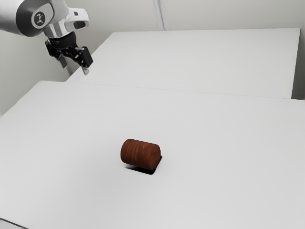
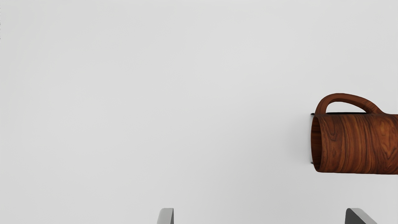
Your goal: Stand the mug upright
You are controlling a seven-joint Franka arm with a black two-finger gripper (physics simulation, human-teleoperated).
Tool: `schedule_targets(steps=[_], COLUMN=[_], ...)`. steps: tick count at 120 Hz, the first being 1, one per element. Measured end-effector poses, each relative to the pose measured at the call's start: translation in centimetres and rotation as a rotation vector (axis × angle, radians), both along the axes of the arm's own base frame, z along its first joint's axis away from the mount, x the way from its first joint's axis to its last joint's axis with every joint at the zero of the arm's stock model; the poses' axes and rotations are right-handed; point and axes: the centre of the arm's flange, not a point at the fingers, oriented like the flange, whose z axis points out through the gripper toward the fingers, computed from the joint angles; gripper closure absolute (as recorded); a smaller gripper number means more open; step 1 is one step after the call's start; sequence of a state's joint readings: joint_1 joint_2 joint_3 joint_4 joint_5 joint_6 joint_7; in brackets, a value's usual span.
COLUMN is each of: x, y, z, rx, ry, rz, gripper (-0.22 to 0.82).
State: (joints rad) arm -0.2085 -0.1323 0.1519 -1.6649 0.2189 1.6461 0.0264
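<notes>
on the smooth white table (image 1: 214, 191) lies a wood-grained cylindrical mug (image 1: 139, 153), the gripper (image 1: 75, 69) spread.

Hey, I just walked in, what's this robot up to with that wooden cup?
Nothing is being handled at this moment. The robot arm has its gripper open and empty, raised above the white table. The wooden mug lies on its side on the table, untouched, and is not yet set upright.
</notes>
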Motion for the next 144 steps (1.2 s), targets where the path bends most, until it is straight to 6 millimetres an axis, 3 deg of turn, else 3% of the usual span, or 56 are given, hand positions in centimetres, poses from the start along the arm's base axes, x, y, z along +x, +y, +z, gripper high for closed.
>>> schedule_targets(steps=[16, 36, 60, 72, 104, 120, 144], x=[0.3, 1.8, 3.3, 3.7, 1.7, 2.0, 3.6], y=[-0.1, -0.6, 3.1, 4.9, 8.5, 10.5, 8.0], z=[0.0, -1.9, -4.7, -7.3, -16.9, -20.7, -25.8], rx=[-0.003, 0.001, -0.073, -0.160, -0.478, -0.600, -0.736], ry=[-0.020, -0.008, 0.022, 0.063, 0.230, 0.280, 0.356], rz=[-0.006, -0.013, 0.077, 0.135, 0.322, 0.401, 0.390], gripper=[0.00, 0.00, 0.00, 0.00, 0.00, 0.00, 0.00])
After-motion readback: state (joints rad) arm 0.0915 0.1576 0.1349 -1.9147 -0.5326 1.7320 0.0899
